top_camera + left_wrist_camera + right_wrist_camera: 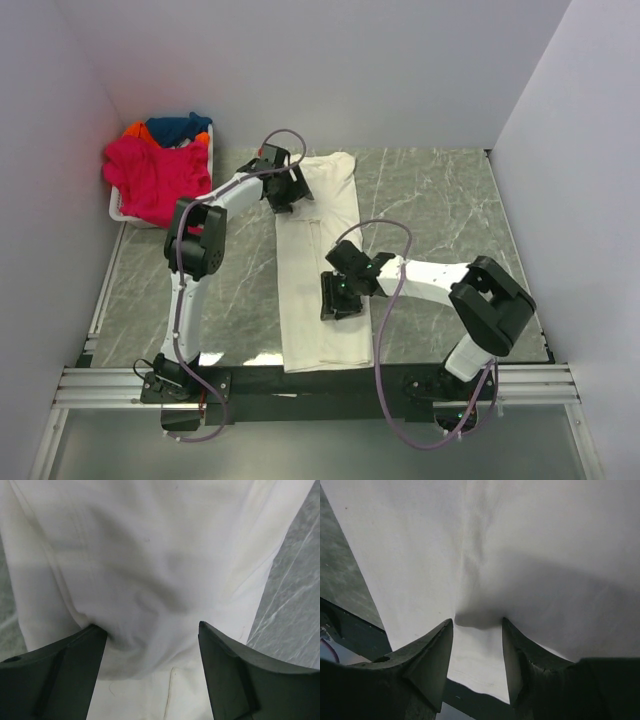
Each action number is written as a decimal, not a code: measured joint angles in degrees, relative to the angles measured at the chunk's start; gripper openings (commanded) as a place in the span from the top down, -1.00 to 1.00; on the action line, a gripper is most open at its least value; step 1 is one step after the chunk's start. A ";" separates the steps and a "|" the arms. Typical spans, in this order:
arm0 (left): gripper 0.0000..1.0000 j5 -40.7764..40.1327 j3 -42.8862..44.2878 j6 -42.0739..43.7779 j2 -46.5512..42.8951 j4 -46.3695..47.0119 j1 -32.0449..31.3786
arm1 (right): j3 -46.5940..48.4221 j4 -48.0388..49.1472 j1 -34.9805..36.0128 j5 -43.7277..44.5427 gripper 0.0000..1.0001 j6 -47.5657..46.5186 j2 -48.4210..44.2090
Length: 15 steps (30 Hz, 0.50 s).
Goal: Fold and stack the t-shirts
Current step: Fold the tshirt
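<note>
Where the cream t-shirt (318, 270) lies: down the middle of the bench (440, 210), folded into a long narrow strip running from the far side to the near edge.
Step in hand: folding the cream t-shirt. The lengthwise folds look done, and the crosswise fold is judged not yet made.
Left tool (152, 630): on the far end of the strip. Jaws stand wide apart, tips pressed into the cloth with a shallow wrinkle between them. Nothing is clamped.
Right tool (477, 622): on the nearer half of the strip. Jaws stand about half open with a small pucker of cloth between the tips. No firm grip is evident.
Next move: probably requires pinching all layers at one end and carrying that end over the other with the edges aligned.
Basket (118, 212): white plastic, at the far left corner.
Basket contents: pink t-shirt (155, 180) draped over the rim, with the dark blue t-shirt (178, 127) and orange t-shirt (135, 130) behind it. All are unfolded.
</note>
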 measured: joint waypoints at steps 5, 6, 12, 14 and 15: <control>-0.61 2.64 5.99 1.68 4.07 0.72 1.57 | 3.67 -0.33 0.17 -0.26 -0.04 0.11 3.10; -0.61 3.06 6.69 2.12 4.52 0.96 1.81 | 4.37 -0.74 0.20 -0.07 -0.04 0.02 3.54; -0.62 4.76 7.34 4.39 5.16 3.04 2.23 | 6.47 -4.50 0.33 1.25 -0.08 -0.09 2.80; -0.64 4.72 6.43 4.87 4.44 3.67 2.10 | 6.40 -6.60 0.33 1.95 -0.09 -0.04 0.72; -0.64 4.68 5.99 5.20 3.80 3.61 2.03 | 6.32 -7.43 0.35 2.34 -0.10 0.00 -0.48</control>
